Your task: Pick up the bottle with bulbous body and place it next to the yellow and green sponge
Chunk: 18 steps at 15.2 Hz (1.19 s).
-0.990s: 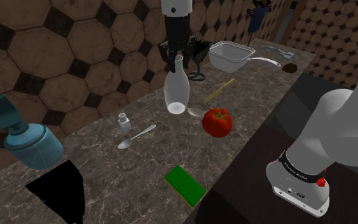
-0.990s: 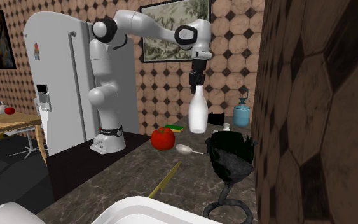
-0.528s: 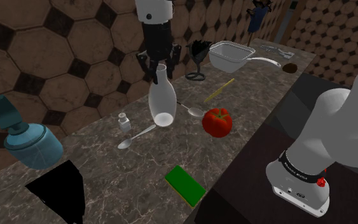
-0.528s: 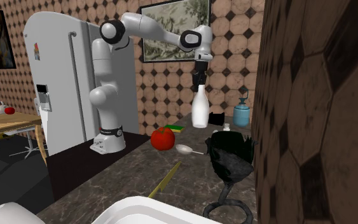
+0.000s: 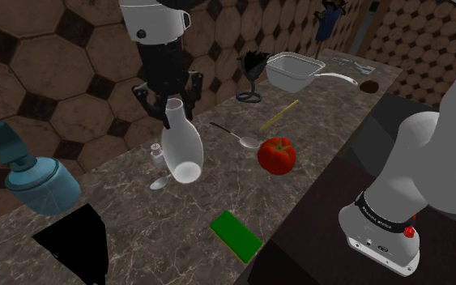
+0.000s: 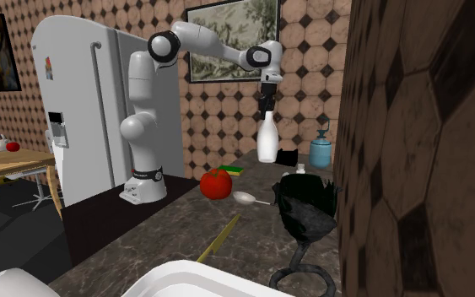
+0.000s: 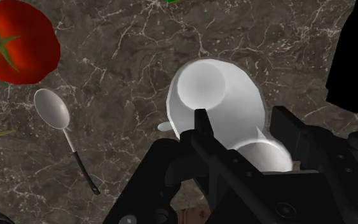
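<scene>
Black fingers [image 7: 201, 126] clenched around neck of white bottle [image 5: 181, 150] (aloft above marbled counter [image 5: 121, 212])

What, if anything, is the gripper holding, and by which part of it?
The gripper holds the white bottle by its narrow neck, above the bulbous body.

No word, number or brand can be read anywhere. The black band [image 5: 382, 217] round the base of the arm [image 5: 428, 154] carries pale marks too small to make out, with a red dot [image 5: 410, 232] beside it. A small coloured sticker [image 6: 48, 67] on the fridge [image 6: 79, 126] shows no legible lettering. The white bottle [image 5: 181, 147] has a plain, unmarked surface
</scene>
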Each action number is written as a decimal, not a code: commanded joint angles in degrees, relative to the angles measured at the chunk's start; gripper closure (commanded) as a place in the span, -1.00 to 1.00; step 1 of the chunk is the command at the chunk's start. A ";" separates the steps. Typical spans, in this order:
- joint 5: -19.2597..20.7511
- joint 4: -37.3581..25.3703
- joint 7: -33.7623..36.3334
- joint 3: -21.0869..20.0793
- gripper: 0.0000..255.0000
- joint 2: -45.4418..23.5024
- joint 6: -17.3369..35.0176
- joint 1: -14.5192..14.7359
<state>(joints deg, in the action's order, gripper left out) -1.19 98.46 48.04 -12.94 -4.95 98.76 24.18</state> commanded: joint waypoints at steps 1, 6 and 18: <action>0.46 -2.94 2.78 -1.15 1.00 -2.34 -0.54 1.48; 0.84 -1.96 4.31 -1.72 1.00 -4.01 2.10 2.42; 1.21 5.20 4.29 -1.63 1.00 -5.50 10.71 2.46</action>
<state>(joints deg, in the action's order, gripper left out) -0.04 103.27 52.32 -14.58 -10.28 108.85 26.62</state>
